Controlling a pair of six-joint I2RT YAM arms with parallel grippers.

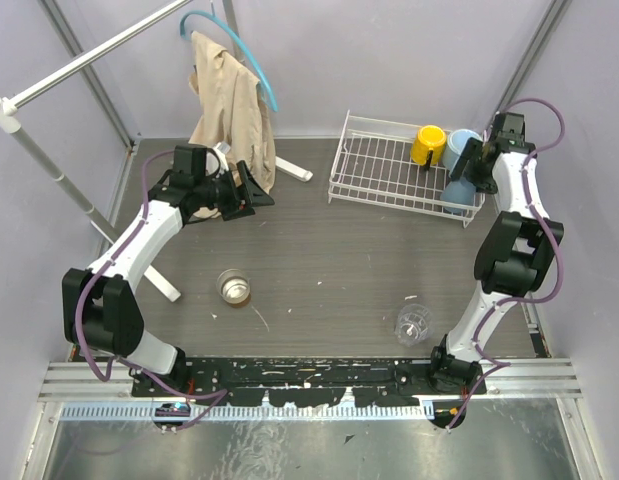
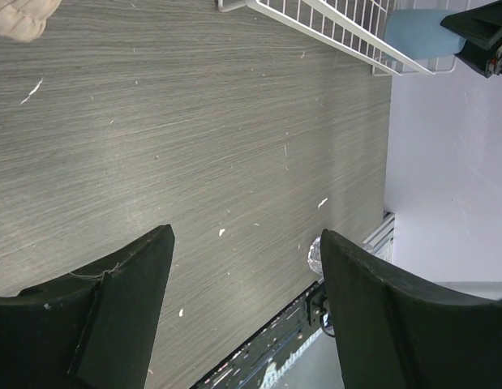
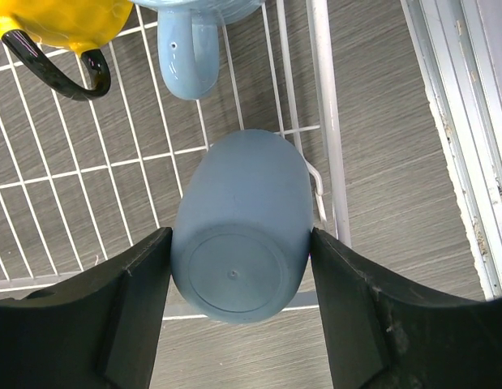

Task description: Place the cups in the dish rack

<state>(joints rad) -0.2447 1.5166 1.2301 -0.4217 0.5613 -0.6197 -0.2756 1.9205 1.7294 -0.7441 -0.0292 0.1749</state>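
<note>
The white wire dish rack [image 1: 374, 165] stands at the back right. The yellow-orange mug [image 1: 427, 144] and the light blue handled mug [image 1: 459, 145] sit at its far right end. My right gripper [image 3: 241, 243] is shut on the small light blue tumbler [image 3: 238, 235], held bottom-up over the rack's near right corner [image 3: 319, 97]. The silvery metal cup [image 1: 232, 287] stands on the table at the left, and the clear glass cup [image 1: 413, 323] at the near right. My left gripper [image 2: 246, 239] is open and empty, above the table beside the cloth.
A beige cloth [image 1: 229, 105] hangs on a blue hanger at the back. The white pole clothes stand [image 1: 49, 160] runs along the left, with a foot [image 1: 164, 285] on the table near the metal cup. A metal rail [image 3: 461, 121] borders the table's right edge.
</note>
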